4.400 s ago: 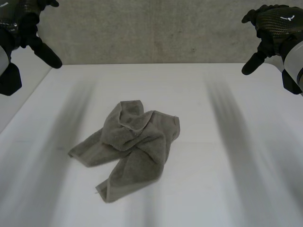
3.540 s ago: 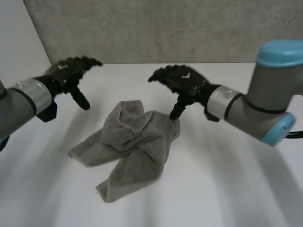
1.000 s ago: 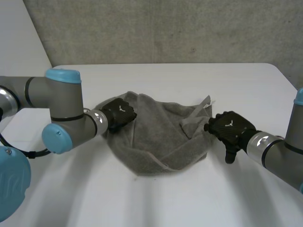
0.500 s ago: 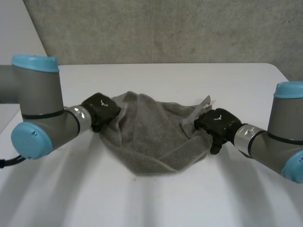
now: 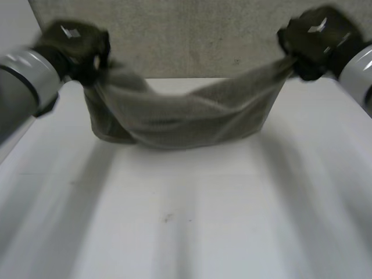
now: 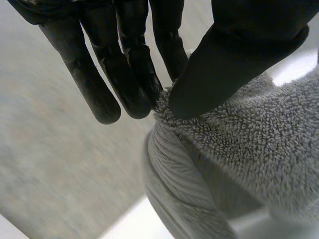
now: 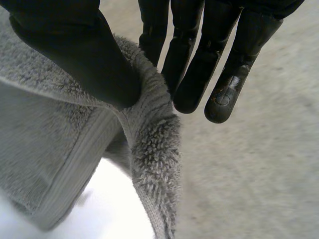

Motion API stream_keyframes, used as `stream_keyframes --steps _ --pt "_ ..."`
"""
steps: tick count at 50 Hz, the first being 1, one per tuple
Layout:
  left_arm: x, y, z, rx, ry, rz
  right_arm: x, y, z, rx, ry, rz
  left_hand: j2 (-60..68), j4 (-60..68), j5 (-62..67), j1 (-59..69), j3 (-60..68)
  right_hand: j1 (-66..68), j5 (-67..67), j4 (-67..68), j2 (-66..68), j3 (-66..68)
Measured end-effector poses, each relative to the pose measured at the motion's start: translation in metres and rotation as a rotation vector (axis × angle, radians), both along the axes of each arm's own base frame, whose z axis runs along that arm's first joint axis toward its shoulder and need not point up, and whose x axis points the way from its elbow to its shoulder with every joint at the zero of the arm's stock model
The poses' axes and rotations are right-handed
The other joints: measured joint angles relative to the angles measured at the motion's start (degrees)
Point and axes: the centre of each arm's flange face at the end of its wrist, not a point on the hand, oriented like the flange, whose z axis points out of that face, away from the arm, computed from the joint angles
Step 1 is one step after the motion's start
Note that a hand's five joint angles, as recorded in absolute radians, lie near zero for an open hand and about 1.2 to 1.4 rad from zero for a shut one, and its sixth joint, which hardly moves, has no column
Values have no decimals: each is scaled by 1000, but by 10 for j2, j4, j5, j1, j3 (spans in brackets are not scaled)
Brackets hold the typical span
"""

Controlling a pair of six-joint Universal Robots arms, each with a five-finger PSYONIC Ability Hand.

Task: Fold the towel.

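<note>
Open white table (image 5: 192,226) in front, towel (image 5: 186,116) strung from left robot hand (image 5: 75,49) to right robot hand (image 5: 314,38) barring the back

The left arm (image 5: 20,87) is being cut off by the head view's left edge, and the right arm (image 5: 357,67) by its right edge. The towel (image 5: 186,119) is sagging between the left hand (image 5: 75,49) and the right hand (image 5: 314,38), with its near layer hiding the far ones. Whether its lowest fold is touching the table (image 5: 192,221) cannot be told. In each wrist view the thumb is covering the pinched spot, and the cloth is running past the edge.
</note>
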Motion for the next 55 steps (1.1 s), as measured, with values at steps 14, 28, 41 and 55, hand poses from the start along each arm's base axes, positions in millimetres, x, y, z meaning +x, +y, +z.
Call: stream_keyframes --steps 14,28,41,55 --pt "5 1 -30 132 115 38 -11 4 -41 304 211 -14 1 0 0 0 0 0 4 0 0 0" --pt "-15 -76 -100 237 61 92 26 -51 -97 281 311 -51 1 0 0 0 0 0 5 0 0 0" --pt "-30 -101 65 -397 370 49 35 -77 57 -472 -225 -185 2 0 0 0 1 0 6 0 0 0" --pt "-2 -110 -65 5 313 203 29 -61 -55 -33 13 -125 2 0 0 0 1 0 7 0 0 4"
